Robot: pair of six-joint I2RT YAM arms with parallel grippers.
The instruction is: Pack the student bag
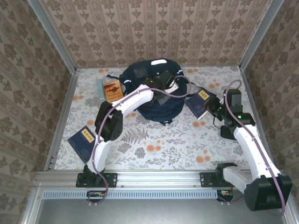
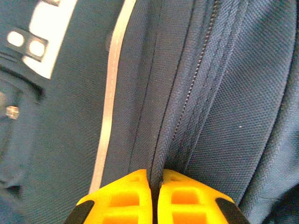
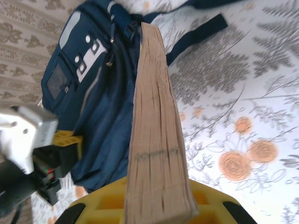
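Observation:
The student bag (image 1: 148,91), navy with white stripes, lies at the back middle of the table. My left gripper (image 1: 162,92) is down on its top. In the left wrist view the yellow fingers (image 2: 126,198) are shut on a ridge of the bag's fabric (image 2: 161,158) beside the zipper (image 2: 196,84). My right gripper (image 1: 211,108) is shut on a blue-covered book (image 1: 200,102) just right of the bag. In the right wrist view the book's page edge (image 3: 156,135) stands between the fingers of the right gripper (image 3: 156,203), with the bag (image 3: 100,107) to its left.
A brown book (image 1: 112,89) lies on a teal one (image 1: 100,89) left of the bag. Another blue book (image 1: 84,138) lies at the near left. Metal rails and patterned walls close in the floral table (image 1: 159,144). A dark strap (image 3: 196,37) trails from the bag.

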